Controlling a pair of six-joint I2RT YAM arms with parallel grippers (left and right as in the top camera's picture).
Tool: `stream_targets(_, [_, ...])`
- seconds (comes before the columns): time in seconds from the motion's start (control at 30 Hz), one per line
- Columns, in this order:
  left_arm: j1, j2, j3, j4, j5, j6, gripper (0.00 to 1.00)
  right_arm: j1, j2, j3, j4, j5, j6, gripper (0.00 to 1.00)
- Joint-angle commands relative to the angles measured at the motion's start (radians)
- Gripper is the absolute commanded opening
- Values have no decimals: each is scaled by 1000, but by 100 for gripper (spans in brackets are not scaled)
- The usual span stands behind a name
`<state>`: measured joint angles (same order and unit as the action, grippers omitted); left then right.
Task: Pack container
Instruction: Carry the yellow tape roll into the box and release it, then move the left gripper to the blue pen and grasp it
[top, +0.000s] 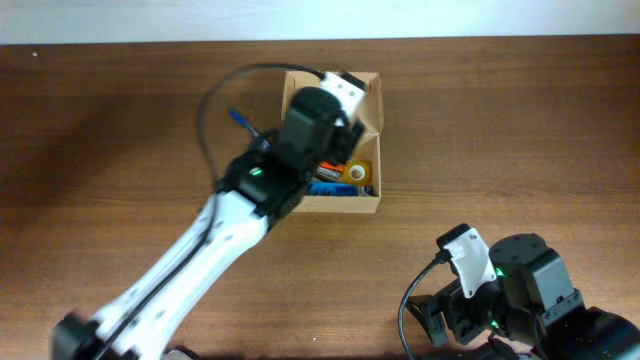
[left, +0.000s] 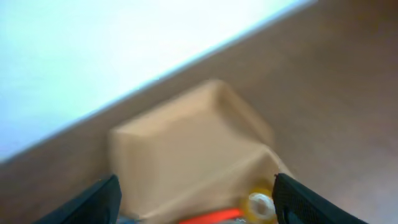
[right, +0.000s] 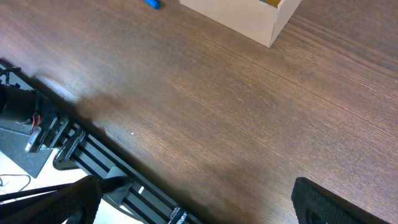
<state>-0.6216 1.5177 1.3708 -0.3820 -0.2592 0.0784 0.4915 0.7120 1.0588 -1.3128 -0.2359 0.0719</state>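
Hovering over one dark, wood-grained table (top: 100, 150), with a pale white band (top: 320, 18) beyond its far edge. One container (top: 340, 204), plain tan cardboard, sits open at the far middle of the table, right beneath my left gripper (left: 198, 198), whose jaws are wide apart with nothing between them. My right gripper (right: 199, 205) hangs at the near right, well apart from the box, jaws spread wide too and holding nothing. One black rail (right: 112, 168) lines the near table edge. Inside the box I count one blue item (top: 335, 187), one orange-red piece (left: 211, 216) and one yellow roll (left: 260, 204). One blue pen (top: 238, 117) lies on the wood just left of the box. Any lettering is too blurred to read.
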Motion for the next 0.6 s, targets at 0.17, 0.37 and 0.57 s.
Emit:
stream_targets(0.17, [230,-47,6,-139,-141,-249,77,5,-4,13,2,2,0,99])
stream_targets(0.37, [394,66,6,-171,25,-400,100,5,-4,13,2,2,0,99])
stream_targets(0.57, [426,190,6,-167,140,-400,100,5,-4,13,2,2,0,99])
